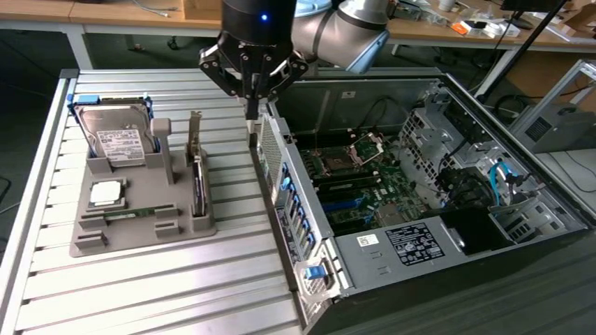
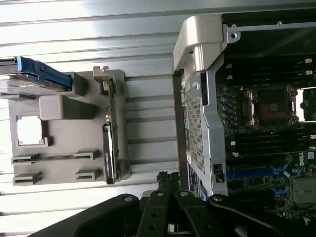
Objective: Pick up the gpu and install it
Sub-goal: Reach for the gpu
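The gpu is a thin dark card standing on its long edge in a slot at the side of the grey holder nearest the computer case, with its silver bracket pointing up. In the wrist view the gpu appears edge-on along the holder. My gripper hangs shut and empty above the strip of table between the holder and the case wall, higher than the card and off to the exterior view's right of it. Its black fingers are pressed together, apart from the gpu.
The holder also carries a silver hard drive in blue rails, a square processor and a slim memory stick. The open computer case lies on the exterior view's right with its motherboard exposed. The table has ribbed metal slats.
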Controlling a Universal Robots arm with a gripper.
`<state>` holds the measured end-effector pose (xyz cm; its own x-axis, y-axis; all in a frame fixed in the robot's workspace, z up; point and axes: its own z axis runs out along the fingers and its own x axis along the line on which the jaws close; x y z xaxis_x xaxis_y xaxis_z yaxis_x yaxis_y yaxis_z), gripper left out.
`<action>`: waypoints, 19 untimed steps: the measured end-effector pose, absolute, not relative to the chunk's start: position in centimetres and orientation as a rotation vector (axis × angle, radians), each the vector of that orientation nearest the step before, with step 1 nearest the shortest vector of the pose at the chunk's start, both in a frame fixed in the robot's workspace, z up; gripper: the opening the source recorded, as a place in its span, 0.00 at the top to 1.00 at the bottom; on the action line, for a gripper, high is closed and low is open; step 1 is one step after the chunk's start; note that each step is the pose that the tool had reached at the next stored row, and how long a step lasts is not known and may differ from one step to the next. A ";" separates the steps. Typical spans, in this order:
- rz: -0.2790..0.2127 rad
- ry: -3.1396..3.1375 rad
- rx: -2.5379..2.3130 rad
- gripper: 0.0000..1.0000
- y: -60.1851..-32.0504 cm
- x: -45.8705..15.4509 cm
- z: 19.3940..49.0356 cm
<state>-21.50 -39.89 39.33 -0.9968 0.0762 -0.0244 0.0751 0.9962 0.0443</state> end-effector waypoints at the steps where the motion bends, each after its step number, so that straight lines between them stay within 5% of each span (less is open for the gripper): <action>1: 0.068 3.113 0.118 0.89 -39.9 -21.6 39.3; 19: 0.068 3.112 0.118 0.89 -39.9 -23.1 39.3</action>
